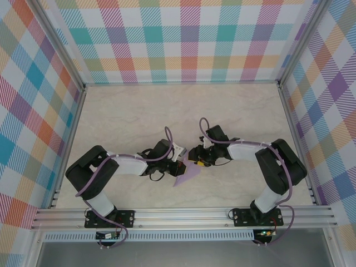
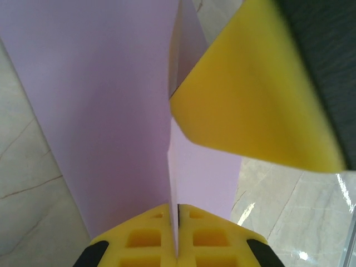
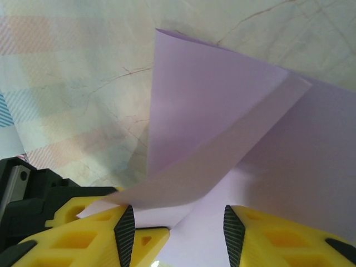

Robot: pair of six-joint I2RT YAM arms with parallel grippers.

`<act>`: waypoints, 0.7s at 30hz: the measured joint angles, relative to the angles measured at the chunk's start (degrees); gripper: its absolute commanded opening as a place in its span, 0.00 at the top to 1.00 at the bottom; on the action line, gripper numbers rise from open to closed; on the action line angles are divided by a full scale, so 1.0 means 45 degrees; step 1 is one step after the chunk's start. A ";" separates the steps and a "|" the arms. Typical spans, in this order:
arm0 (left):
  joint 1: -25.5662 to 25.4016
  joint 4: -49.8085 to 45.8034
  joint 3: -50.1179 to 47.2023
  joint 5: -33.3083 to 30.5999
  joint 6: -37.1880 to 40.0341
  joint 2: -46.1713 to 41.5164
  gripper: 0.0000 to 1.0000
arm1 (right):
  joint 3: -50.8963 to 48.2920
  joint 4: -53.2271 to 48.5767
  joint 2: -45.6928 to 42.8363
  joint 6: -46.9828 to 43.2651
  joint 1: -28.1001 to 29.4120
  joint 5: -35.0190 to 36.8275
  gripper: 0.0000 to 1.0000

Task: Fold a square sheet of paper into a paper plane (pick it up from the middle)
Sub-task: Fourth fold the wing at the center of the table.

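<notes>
- Paper [image 1: 187, 176]: lilac, creased, in the middle of the table [image 1: 167, 111] towards the near edge, between the two arm tips. From above it shows as a small pointed shape below the grippers, its tip aimed near and left.
- Left gripper [image 1: 181, 162]: reaches in from the left. In its wrist view the left gripper [image 2: 178, 222] has both yellow fingers [image 2: 143, 239] together, clamped on a thin upright edge of the paper [image 2: 111, 111]. The rest of the sheet runs away from the camera in two panels that meet at a crease line.
- Right gripper [image 1: 196, 161]: reaches in from the right, tip just beside the left one.
- In its own view the right gripper [image 3: 192, 228] has its jaws apart, and paper [image 3: 222, 111] lies in the gap between the pads. I cannot tell whether either pad presses on it.
- One flap is folded over as a diagonal band across the sheet, and a pointed corner stands at the far end.
- In the left wrist view, one yellow finger [image 2: 256, 94] of the right gripper sits at the upper right, against the crease.
- Table: pale, marbled. Checked walls [image 1: 178, 39] stand on the left, far and right sides.
</notes>
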 measured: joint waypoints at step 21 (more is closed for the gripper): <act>0.0049 0.0879 -0.1064 0.0083 -0.1792 -0.1394 0.50 | 0.0398 -0.0457 0.0408 0.0583 0.0073 0.0529 0.52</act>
